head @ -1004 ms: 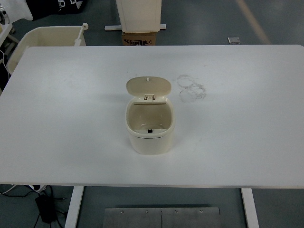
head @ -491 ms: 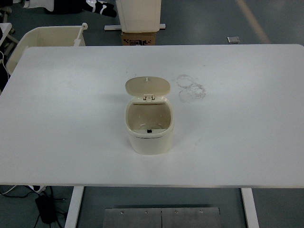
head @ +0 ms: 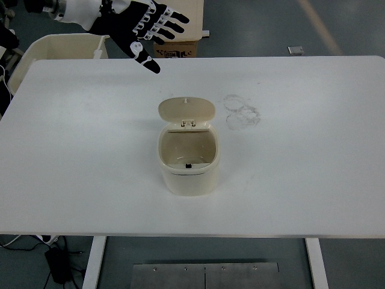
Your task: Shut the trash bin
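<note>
A small cream trash bin (head: 188,165) stands at the middle of the white table (head: 72,156). Its lid (head: 186,111) is swung up and back on the far hinge, and the inside shows empty. My left hand (head: 144,27) is at the top left, above the table's far edge, with its fingers spread and holding nothing. It is well behind and to the left of the bin, not touching it. My right hand is out of view.
Faint ring marks (head: 242,111) are on the table right of the lid. A cream tub (head: 54,48) stands on the floor beyond the far left corner. A cardboard box (head: 177,48) sits on the floor behind the table.
My left hand has moved further into view at the top left, reaching in over the table's far edge. The bin and its open lid have not moved.
</note>
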`<state>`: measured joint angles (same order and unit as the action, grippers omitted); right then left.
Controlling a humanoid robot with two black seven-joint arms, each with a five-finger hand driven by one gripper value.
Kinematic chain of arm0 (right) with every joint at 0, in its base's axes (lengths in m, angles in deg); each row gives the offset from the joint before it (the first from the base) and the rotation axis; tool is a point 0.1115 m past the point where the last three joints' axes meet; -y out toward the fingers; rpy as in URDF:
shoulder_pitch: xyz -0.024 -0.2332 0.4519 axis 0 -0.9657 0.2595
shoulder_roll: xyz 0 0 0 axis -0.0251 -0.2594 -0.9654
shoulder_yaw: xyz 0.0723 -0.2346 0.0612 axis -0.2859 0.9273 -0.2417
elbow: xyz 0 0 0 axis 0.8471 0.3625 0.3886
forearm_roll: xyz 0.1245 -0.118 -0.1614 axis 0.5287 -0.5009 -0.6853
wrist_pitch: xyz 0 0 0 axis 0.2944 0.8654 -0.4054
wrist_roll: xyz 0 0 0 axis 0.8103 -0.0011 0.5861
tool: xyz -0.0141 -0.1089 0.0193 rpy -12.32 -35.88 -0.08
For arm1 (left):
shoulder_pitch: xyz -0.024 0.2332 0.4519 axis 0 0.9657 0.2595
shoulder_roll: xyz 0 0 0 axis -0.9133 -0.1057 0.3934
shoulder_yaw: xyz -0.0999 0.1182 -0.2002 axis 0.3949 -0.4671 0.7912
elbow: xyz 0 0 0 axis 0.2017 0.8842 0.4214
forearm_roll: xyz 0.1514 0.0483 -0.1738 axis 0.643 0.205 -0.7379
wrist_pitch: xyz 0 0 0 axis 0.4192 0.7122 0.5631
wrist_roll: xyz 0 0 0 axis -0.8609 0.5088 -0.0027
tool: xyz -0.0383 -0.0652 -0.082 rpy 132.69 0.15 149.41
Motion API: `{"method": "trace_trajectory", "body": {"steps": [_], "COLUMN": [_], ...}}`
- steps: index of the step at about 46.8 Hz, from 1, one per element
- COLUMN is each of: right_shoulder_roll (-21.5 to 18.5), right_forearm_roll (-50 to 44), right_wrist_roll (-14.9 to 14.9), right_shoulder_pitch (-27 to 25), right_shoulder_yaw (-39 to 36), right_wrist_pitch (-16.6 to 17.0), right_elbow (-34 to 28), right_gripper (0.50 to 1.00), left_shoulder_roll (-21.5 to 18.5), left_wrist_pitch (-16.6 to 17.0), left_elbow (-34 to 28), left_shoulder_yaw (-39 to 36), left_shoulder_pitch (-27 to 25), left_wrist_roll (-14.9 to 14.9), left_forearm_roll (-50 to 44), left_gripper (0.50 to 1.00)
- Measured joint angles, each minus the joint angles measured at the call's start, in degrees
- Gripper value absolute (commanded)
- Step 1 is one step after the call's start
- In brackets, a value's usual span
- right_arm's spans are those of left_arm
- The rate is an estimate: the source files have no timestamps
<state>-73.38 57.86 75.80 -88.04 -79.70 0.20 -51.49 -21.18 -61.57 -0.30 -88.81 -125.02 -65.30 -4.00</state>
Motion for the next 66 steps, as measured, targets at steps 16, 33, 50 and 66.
{"method": "trace_trajectory", "body": {"steps": [16, 33, 50, 66], "right_shoulder_roll": [0.0, 0.0, 0.0, 0.0], "right_forearm_roll": [0.01, 0.01, 0.02, 0.0], "right_wrist_roll": [0.0, 0.01, 0.01, 0.01], "right_shoulder_pitch": [0.01, 0.0, 0.0, 0.0], "right_shoulder_yaw": [0.0, 0.0, 0.0, 0.0], "right_wrist_pitch": [0.0, 0.01, 0.01, 0.01], "right_elbow": [-0.02, 0.0, 0.01, 0.01], "right_gripper": [0.993, 0.993, 0.993, 0.993], "left_shoulder_roll": [5.38, 6.73, 6.17, 3.65], "left_wrist_pitch": [0.0, 0.0, 0.01, 0.01], "left_elbow": [-0.82, -0.9, -0.97, -7.2], "left_shoulder_yaw": [-0.27, -0.57, -5.03, -4.89], "left_shoulder_pitch": [-0.23, -3.32, -2.17, -1.01], "left_wrist_roll": [0.43, 0.91, 0.89, 0.81], "left_forearm_roll": [8.45, 8.68, 6.81, 4.44], "left_gripper": [1.0, 1.0, 1.0, 1.0]}}
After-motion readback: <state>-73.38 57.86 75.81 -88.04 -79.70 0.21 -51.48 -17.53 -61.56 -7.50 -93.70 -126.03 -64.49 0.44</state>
